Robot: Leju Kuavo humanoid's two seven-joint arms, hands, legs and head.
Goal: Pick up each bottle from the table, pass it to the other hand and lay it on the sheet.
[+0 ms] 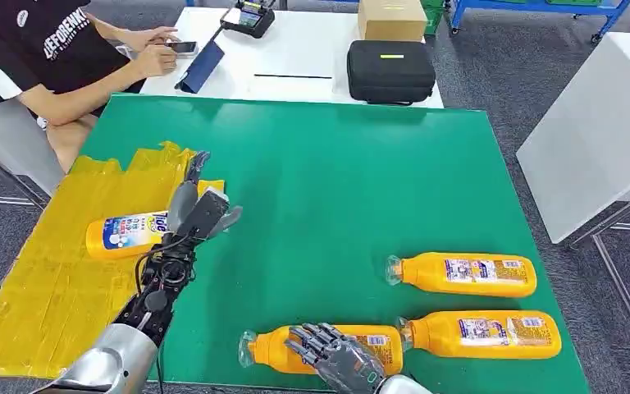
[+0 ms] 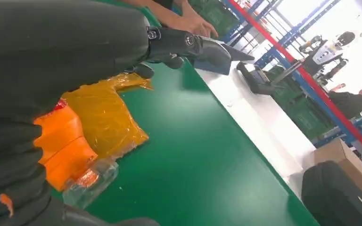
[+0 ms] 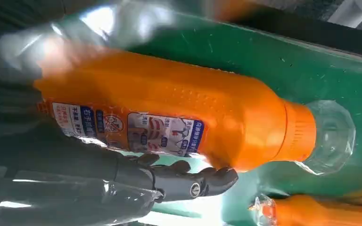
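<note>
The right robot hand (image 1: 338,358) rests with fingers spread over the nearest orange plastic bottle (image 1: 320,348), not yet gripping; the bottle's long axis runs crosswise under it on the green surface (image 1: 336,189). The left robot hand (image 1: 198,209) is open, farther away.

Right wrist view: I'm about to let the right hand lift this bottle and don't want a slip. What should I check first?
1. Right hand over the near bottle: ok.
2. Its fingers closed firmly round that bottle: cannot tell.
3. First bottle lying on the yellow sheet: ok.
4. Left hand clear of the first bottle, free to receive: ok.
5. Bare sheet left for the next bottle: ok.
</note>
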